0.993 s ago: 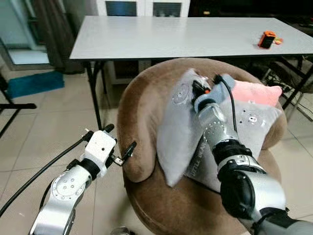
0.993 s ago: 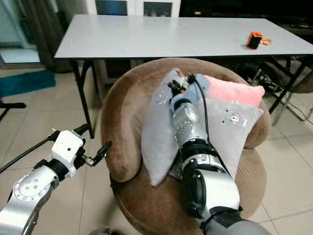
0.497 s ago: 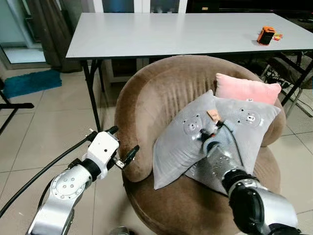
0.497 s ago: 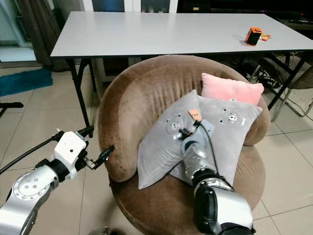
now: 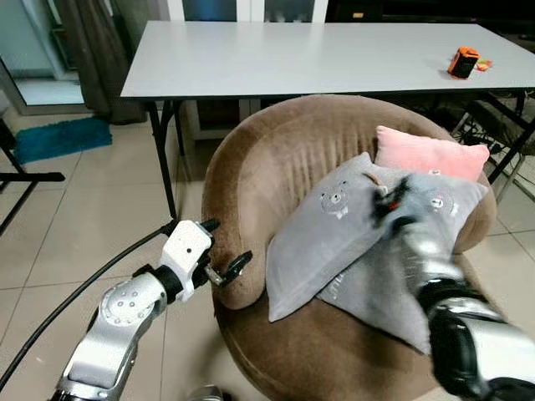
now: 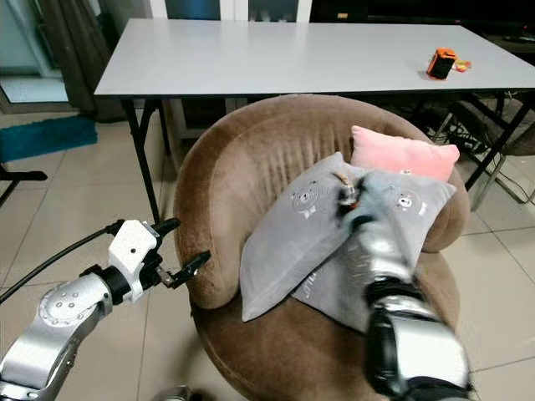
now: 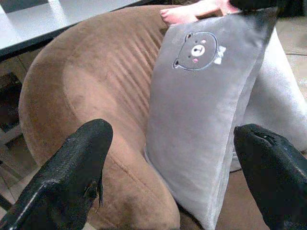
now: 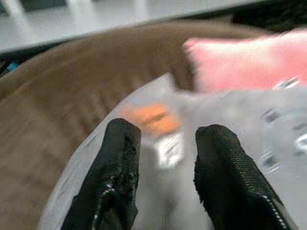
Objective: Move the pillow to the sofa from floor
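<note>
Your right gripper (image 8: 165, 158) hangs just above the top corner of the grey bear pillow (image 5: 322, 242), its two black fingers apart with nothing between them, an orange tag showing in the gap. That pillow lies on the seat of the round brown sofa (image 5: 267, 167), leaning against a second grey pillow (image 5: 435, 209), with a pink pillow (image 5: 430, 152) propped behind both against the backrest. The right arm is blurred in both head views, so read its exact position with caution.

Your left gripper (image 5: 224, 269) sits beside the sofa's outer armrest, fingers spread wide and empty, looking across the cushion at the bear face.

Judging by how things lie, the placing step looks finished: the pillow is on the sofa and no longer in your grasp. What remains calls for lifting the right arm straight up and clear, so that the fingers do not snag the tag or drag the pillow off the seat edge. Behind the sofa stands a grey table (image 5: 292, 58).
</note>
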### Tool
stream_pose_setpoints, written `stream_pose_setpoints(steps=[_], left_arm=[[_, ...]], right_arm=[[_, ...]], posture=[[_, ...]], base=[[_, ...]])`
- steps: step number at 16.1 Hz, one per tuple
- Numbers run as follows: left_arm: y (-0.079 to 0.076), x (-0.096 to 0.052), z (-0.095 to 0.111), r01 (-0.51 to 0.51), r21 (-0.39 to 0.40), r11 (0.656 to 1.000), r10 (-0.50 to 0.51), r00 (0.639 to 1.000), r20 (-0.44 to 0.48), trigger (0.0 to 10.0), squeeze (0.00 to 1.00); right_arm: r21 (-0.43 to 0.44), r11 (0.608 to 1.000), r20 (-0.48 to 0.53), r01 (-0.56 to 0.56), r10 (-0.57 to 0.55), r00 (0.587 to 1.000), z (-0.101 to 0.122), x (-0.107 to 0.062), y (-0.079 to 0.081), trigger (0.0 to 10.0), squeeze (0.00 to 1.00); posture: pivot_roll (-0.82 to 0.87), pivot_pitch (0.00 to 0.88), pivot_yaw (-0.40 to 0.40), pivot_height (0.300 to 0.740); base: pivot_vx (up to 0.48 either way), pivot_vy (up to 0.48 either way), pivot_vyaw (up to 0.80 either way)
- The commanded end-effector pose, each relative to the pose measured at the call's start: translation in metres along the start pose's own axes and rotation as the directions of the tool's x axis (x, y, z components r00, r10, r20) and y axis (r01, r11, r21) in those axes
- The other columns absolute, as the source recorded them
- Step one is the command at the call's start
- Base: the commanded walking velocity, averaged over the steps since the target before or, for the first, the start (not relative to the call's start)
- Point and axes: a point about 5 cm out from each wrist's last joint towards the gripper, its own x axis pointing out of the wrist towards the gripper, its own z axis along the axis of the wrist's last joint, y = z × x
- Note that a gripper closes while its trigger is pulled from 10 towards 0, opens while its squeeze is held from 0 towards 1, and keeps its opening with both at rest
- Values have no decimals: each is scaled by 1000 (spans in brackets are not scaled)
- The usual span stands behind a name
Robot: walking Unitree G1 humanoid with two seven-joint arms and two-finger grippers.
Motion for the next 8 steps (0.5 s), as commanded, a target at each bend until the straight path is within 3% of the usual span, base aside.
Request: stream_pose_setpoints(steps=[1, 2, 4, 6, 8], left_arm=[[0, 2, 3, -5, -4, 1000, 5, 1000, 20, 10000, 259], [3, 3, 2, -52, -5, 999, 52, 998, 23, 10000, 243], [10, 3, 1, -168, -19, 986, 169, 985, 42, 10000, 247], [11, 1, 1, -226, -10, 974, 226, 973, 54, 10000, 259], [12, 0, 0, -254, -12, 967, 254, 965, 56, 10000, 267]], right_arm=[[-34, 999, 31, -3, 4, 1000, 4, -1, -2, 10000, 1000], [-55, 998, 68, 2, 2, 998, 7, -4, -6, 10000, 8], [-89, 996, 155, 0, 14, 988, 14, -18, -9, 10000, 0], [-89, 996, 200, 6, 12, 980, 14, -39, 0, 10000, 0], [-77, 997, 203, 27, -10, 979, 12, -49, 2, 10000, 0]], posture=[[103, 0, -20, 740], [90, 0, -12, 740], [65, 0, -1, 740], [55, 0, -1, 740], [47, 0, -4, 740]], base=[[0, 0, 0], [0, 0, 0], [0, 0, 0], [0, 0, 0], [0, 0, 0]])
